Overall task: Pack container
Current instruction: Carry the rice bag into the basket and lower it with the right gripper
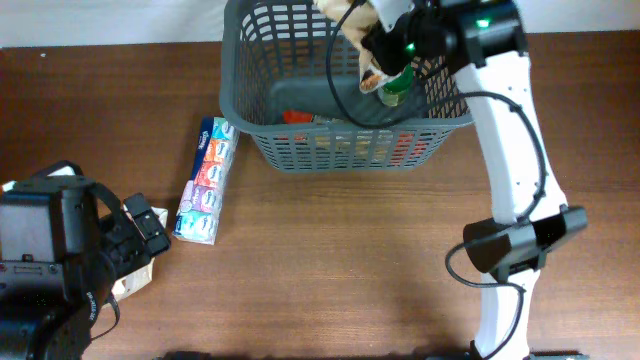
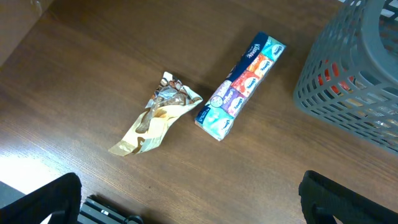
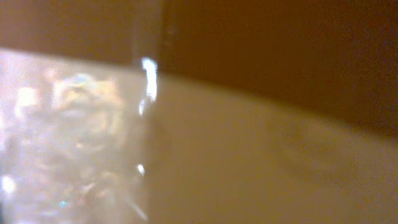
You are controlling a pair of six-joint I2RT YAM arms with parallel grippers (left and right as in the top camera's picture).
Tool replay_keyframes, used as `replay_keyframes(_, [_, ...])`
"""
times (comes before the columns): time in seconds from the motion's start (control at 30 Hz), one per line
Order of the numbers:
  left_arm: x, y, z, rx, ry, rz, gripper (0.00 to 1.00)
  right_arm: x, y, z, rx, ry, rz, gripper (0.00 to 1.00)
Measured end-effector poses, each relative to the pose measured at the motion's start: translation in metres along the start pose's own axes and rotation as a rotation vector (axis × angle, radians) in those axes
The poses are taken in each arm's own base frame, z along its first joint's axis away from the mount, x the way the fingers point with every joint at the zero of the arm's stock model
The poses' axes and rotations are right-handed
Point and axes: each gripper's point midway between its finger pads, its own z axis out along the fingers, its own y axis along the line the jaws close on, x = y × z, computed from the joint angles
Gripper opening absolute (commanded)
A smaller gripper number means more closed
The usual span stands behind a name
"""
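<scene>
Two grippers: right gripper point(image 1: 386, 62) over the container point(image 1: 300, 150) on an outstretched arm point(image 1: 515, 150), grip unclear; left gripper point(image 2: 199, 205) wide open, empty.

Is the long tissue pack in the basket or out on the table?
Out: the tissue pack lies flat on the table, outside the container's wall.

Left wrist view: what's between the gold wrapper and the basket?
The tissue pack, lying on the table between the wrapper and the basket. The left wrist view shows it plainly.
</scene>
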Motion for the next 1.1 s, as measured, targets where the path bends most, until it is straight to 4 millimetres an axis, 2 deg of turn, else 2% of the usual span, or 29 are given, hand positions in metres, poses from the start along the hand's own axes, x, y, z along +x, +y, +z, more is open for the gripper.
replay_keyframes(0.17, [0.0,0.0,0.0,0.0,0.0,0.0,1.0,0.03,0.003,0.029,-0.039,0.092,-0.019,0.04])
replay_keyframes(0.43, [0.0,0.0,0.0,0.0,0.0,0.0,1.0,0.049,0.001,0.049,-0.047,0.142,-0.044,0.04])
replay_keyframes(0.77, [0.0,0.0,0.0,0.0,0.0,0.0,1.0,0.088,-0.001,0.096,-0.071,0.243,-0.023,0.04])
replay_keyframes(1.1, [0.0,0.0,0.0,0.0,0.0,0.0,1.0,0.102,-0.003,0.116,-0.08,0.275,-0.014,0.06])
